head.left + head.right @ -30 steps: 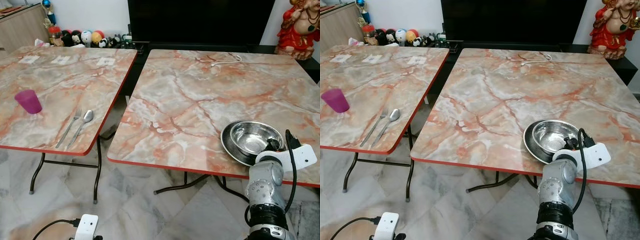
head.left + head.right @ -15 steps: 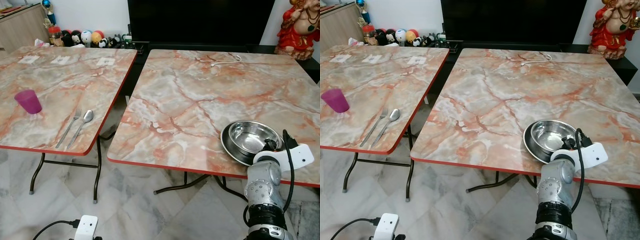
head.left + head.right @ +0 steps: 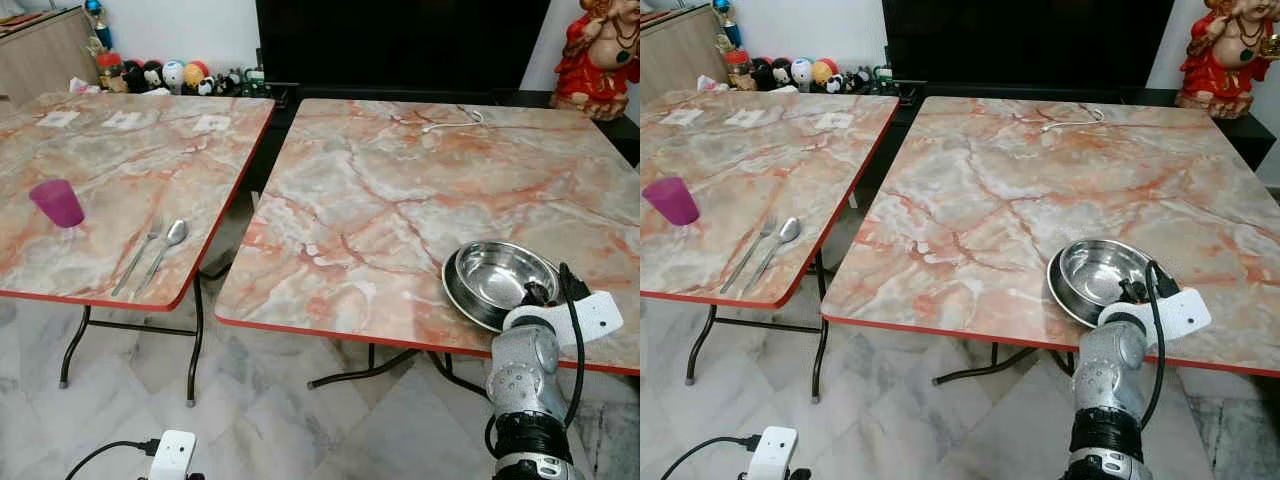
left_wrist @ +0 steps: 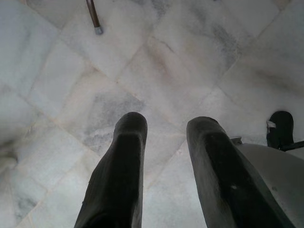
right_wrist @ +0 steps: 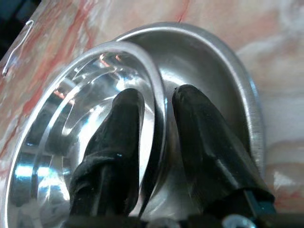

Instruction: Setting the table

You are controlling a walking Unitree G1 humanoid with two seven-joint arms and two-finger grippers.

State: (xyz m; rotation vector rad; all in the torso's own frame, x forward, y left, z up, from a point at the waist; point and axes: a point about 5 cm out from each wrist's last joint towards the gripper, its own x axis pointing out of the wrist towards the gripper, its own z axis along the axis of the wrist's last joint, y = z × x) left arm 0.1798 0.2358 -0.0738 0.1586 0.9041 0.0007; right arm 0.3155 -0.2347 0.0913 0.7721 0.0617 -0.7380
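Note:
A steel bowl (image 3: 505, 275) sits inside a steel plate (image 3: 455, 287) near the front right edge of the right marble table (image 3: 380, 200). My right gripper (image 5: 156, 102) is at the bowl's near side. It is open around the bowl's rim (image 5: 159, 95), with one finger inside the bowl and the other between bowl and plate. On the left table (image 3: 120, 160) are a purple cup (image 3: 57, 203), a fork (image 3: 137, 256) and a spoon (image 3: 168, 243). My left gripper (image 4: 166, 123) hangs open over the floor tiles.
A gap of floor separates the two tables. A white cable (image 3: 450, 122) lies at the right table's far edge. Behind stand a black TV (image 3: 400, 40), a red statue (image 3: 600, 50) and several toys (image 3: 170, 75). A white wired box (image 3: 172, 452) shows at the lower left.
My right wrist has sunk slightly and moved a little to the left. The bowl has shifted slightly left, and the plate has stayed in place.

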